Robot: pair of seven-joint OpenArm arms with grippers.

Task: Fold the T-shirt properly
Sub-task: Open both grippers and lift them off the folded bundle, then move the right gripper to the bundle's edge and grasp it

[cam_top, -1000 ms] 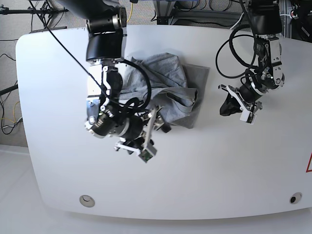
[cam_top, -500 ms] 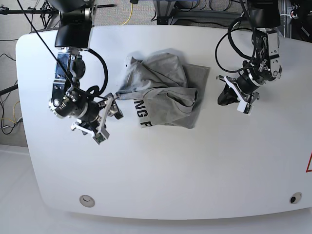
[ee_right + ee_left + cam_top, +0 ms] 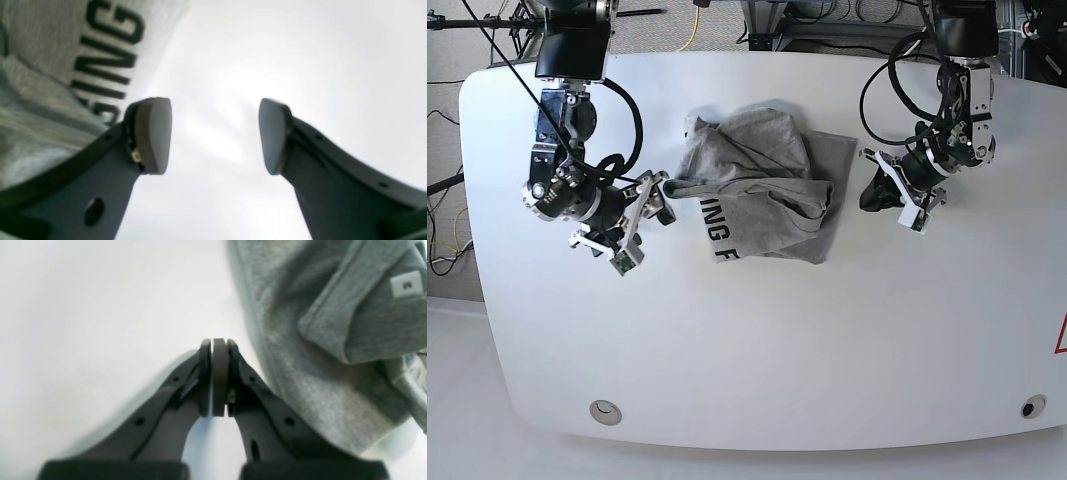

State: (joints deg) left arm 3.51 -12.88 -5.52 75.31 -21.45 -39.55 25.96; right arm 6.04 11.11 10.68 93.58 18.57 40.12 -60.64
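The heather-grey T-shirt [image 3: 757, 160] lies crumpled in the middle of the white table, with black letters showing on its lower left part. My right gripper [image 3: 659, 198] is at the shirt's left corner. In the right wrist view it [image 3: 213, 136] is open and empty, and the lettered cloth [image 3: 50, 66] lies to its upper left. My left gripper [image 3: 874, 193] is just right of the shirt's right edge. In the left wrist view it [image 3: 215, 376] is shut on nothing, beside the plain grey cloth [image 3: 300, 340] with a folded hem and a white size label [image 3: 406, 284].
The white table [image 3: 827, 350] has rounded corners and small round fittings near the front edge [image 3: 605, 410]. Black cables hang from both arms. Stands and cables crowd the floor beyond the far edge.
My right arm has swung left off the shirt's lower left part, uncovering the lettering, and now stands at its left corner. My left arm has shifted a little left, toward the shirt's right edge.
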